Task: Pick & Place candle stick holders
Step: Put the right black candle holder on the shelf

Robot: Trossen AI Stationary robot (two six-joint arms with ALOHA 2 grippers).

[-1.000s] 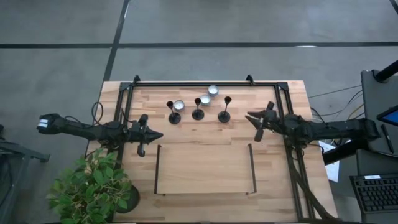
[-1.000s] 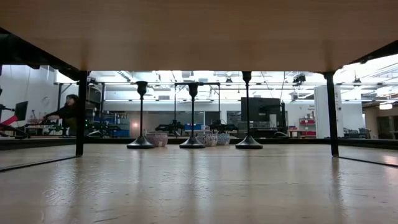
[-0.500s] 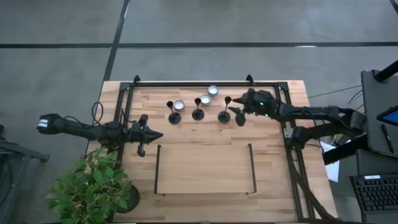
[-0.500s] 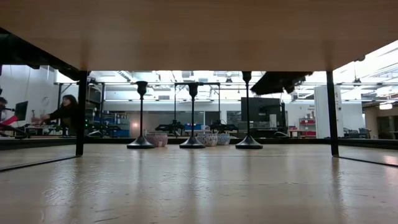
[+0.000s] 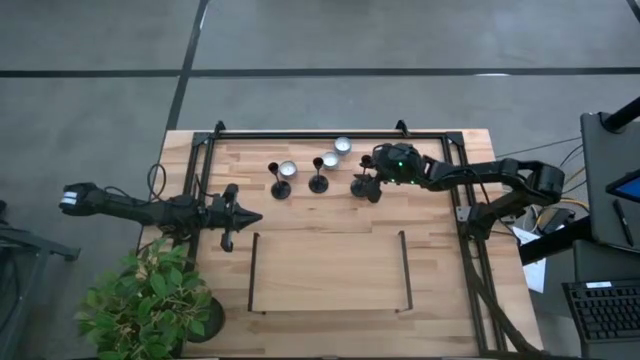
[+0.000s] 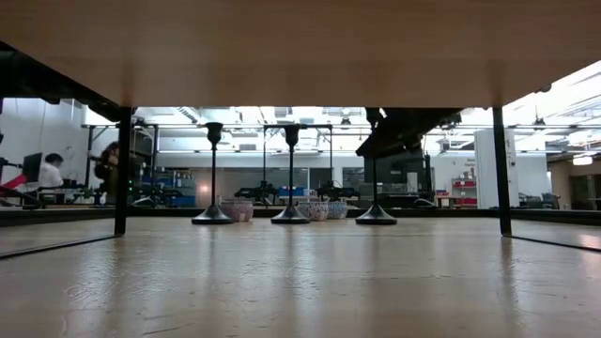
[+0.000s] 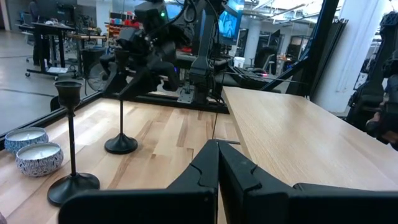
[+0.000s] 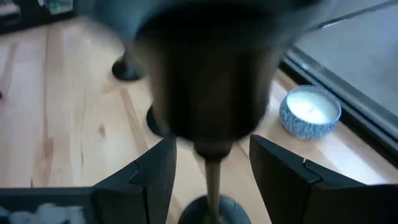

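Note:
Three black candle stick holders stand upright on their round bases in a row at the table's far middle: left [image 5: 279,186], middle [image 5: 318,183], right [image 5: 359,186]. My right gripper [image 5: 371,182] is open at the right holder. In the right wrist view its two fingers [image 8: 155,171] stand on either side of the thin stem [image 8: 211,180], just below the blurred top cup [image 8: 208,68], with a gap on both sides. In the low view it shows as a dark shape [image 6: 404,131] beside that holder's top [image 6: 374,117]. My left gripper [image 5: 238,216] is shut and empty at the table's left.
Three white tealights in round cups [image 5: 288,169] [image 5: 330,160] [image 5: 343,145] sit just behind the holders. A black rail frame [image 5: 330,133] borders the table, and two short black rails [image 5: 252,270] [image 5: 405,270] lie near the front. A potted plant [image 5: 150,305] stands at the near left corner.
My right gripper has moved from the table's right side toward the left and slightly far, up to the right holder, and now straddles its stem. The holders have stayed where they were.

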